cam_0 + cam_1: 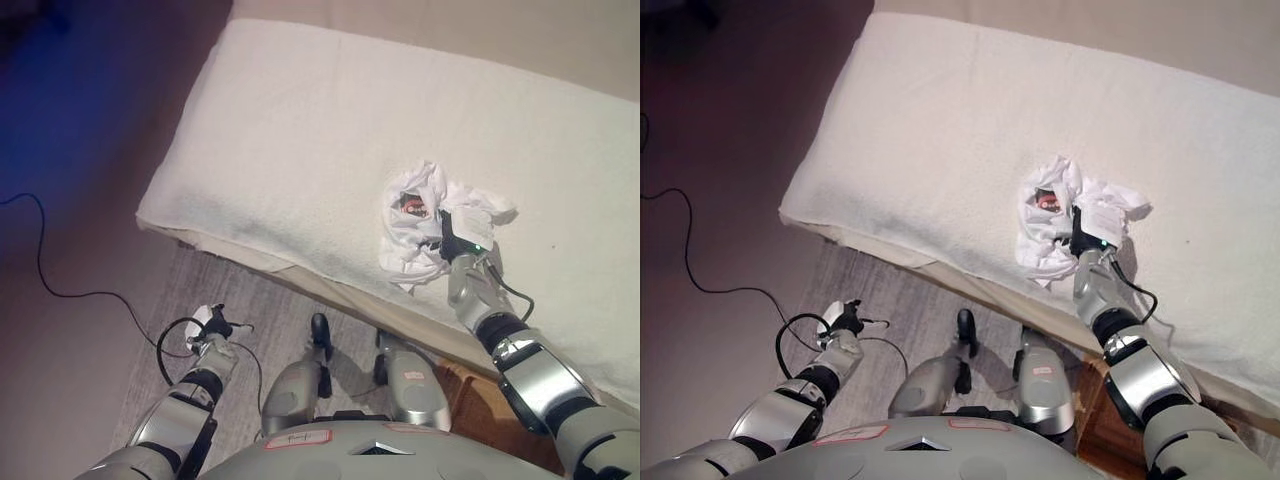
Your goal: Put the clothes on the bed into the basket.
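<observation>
Shirt [430,225] bunched near bed's [300,130] front edge | right hand [455,240] buried in it, grip unreadable | left hand [213,325] idles low | lift early and you'll drop cloth; basket partly visible.

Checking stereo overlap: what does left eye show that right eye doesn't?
Left eye only: more of the brown basket below the bed's edge.

Right eye only: nothing of substance that I can make out.

Both: the white garment crumpled on the bed, the right hand in it, fingers hidden; the left hand idle, low over the floor. Part of the basket in both.
</observation>
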Controlling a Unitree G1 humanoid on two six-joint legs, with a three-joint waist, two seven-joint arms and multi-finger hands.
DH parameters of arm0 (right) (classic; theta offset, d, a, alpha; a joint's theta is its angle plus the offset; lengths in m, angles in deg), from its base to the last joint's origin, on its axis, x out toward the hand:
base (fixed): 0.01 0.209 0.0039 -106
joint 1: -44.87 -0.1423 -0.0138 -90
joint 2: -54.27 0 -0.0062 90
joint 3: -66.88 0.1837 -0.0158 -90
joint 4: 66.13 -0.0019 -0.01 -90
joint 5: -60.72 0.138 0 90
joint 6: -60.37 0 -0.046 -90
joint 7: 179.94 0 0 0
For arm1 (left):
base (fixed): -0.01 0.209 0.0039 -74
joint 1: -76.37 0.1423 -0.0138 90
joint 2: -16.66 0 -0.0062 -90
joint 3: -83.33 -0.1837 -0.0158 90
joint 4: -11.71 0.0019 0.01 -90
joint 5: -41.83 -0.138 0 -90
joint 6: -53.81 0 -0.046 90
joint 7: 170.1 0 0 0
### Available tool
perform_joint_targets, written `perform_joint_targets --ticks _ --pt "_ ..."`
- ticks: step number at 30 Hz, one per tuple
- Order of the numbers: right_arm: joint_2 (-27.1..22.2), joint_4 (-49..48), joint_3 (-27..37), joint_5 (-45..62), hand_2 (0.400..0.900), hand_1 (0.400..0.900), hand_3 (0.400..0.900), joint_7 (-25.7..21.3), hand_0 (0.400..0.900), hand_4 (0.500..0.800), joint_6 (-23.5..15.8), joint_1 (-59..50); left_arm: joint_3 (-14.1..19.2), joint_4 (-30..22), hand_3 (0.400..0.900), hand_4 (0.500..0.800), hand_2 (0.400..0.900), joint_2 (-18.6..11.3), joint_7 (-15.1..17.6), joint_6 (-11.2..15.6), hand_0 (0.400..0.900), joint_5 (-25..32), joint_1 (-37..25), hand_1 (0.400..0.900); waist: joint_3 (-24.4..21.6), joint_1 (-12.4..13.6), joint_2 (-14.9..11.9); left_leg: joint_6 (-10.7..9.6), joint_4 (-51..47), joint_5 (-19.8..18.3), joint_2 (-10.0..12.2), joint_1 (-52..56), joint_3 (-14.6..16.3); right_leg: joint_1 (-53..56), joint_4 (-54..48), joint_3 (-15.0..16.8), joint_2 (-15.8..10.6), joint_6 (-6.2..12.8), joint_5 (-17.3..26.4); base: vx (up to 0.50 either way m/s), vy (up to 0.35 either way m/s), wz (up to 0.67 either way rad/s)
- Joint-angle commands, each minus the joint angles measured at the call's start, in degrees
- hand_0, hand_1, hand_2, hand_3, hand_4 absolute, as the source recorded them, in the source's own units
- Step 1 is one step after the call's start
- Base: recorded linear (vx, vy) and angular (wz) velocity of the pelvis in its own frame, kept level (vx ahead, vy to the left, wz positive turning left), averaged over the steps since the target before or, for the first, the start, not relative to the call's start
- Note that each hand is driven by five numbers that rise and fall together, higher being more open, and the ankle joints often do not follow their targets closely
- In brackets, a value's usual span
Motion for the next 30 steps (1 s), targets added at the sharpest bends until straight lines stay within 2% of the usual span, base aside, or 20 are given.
perform_joint_targets --ticks 1,7,12,15,16,22,27,30 --pt "2.84 4.61 -0.74 0.25 0.400 0.400 0.400 1.12 0.400 0.500 0.43 2.77 -1.49 4.50 0.900 0.800 0.900 -1.03 2.69 -1.75 0.900 -0.96 -1.64 0.900 -1.53 -1.02 -1.21 -0.27 0.16 -5.09 -0.21 7.04 2.79 1.76 -0.01 8.34 -0.94 4.17 -3.59 0.04 0.034 -0.05" --pt "2.25 6.47 1.11 0.35 0.400 0.400 0.400 0.73 0.400 0.500 0.69 5.04 -1.17 4.71 0.900 0.800 0.900 -0.72 2.63 -1.88 0.900 -1.80 -0.33 0.900 -2.09 -1.61 -1.25 0.20 0.16 -6.22 -0.65 8.91 3.57 2.88 -0.01 9.24 -0.98 4.47 -3.35 -0.01 0.045 -0.14" --pt "1.28 10.74 5.46 1.67 0.400 0.400 0.400 -0.15 0.400 0.500 1.31 7.94 -1.20 4.92 0.900 0.800 0.900 -0.34 2.51 -1.80 0.900 -2.55 0.23 0.900 -3.12 -2.68 -1.62 0.52 0.16 -7.29 -0.84 10.68 5.05 3.69 -0.01 10.64 -0.86 4.79 -2.88 -0.03 0.039 -0.25" --pt "0.10 12.57 8.90 3.16 0.400 0.400 0.400 -0.61 0.400 0.500 1.52 10.66 -1.09 4.94 0.900 0.800 0.900 -0.71 2.29 -1.91 0.900 -3.15 0.69 0.900 -3.86 -3.79 -2.30 0.83 0.16 -8.02 -0.97 11.94 6.33 4.12 -0.01 11.98 -0.55 5.01 -2.41 -0.05 0.038 -0.46" --pt "-1.21 13.68 11.50 4.21 0.400 0.400 0.400 -0.80 0.400 0.500 1.66 12.18 -0.82 4.98 0.900 0.800 0.900 -1.12 2.19 -1.96 0.900 -3.55 0.96 0.900 -4.54 -4.66 -2.92 1.16 0.16 -8.69 -1.07 12.90 7.63 4.37 -0.01 13.26 -0.16 5.22 -2.11 -0.03 0.022 -0.40" --pt "-4.62 16.26 17.43 7.11 0.400 0.400 0.400 -0.78 0.400 0.500 2.18 14.14 -0.57 4.48 0.900 0.800 0.900 -2.02 1.73 -2.09 0.900 -4.13 0.65 0.900 -6.26 -6.51 -4.59 1.93 0.16 -9.82 -1.26 15.01 11.71 4.34 -0.01 17.39 1.03 6.23 -0.39 -0.06 0.029 -0.58" --pt "-6.61 17.64 21.27 9.65 0.400 0.400 0.400 -0.88 0.400 0.500 2.48 15.43 -0.75 3.60 0.900 0.800 0.900 -2.83 1.30 -2.36 0.900 -4.68 -0.02 0.900 -6.71 -7.71 -5.29 2.49 0.16 -10.23 -1.38 16.22 13.74 4.44 0.12 19.52 1.68 6.90 0.43 -0.06 0.025 -0.36" --pt "-7.96 19.79 26.10 13.29 0.400 0.400 0.400 -1.28 0.400 0.500 3.00 17.04 -0.77 3.05 0.900 0.800 0.900 -3.11 0.64 -2.54 0.900 -5.09 -0.14 0.900 -7.39 -8.81 -5.31 2.78 0.16 -10.83 -1.32 17.65 14.90 5.16 0.14 20.41 2.05 7.38 0.56 -0.04 0.030 -0.19"
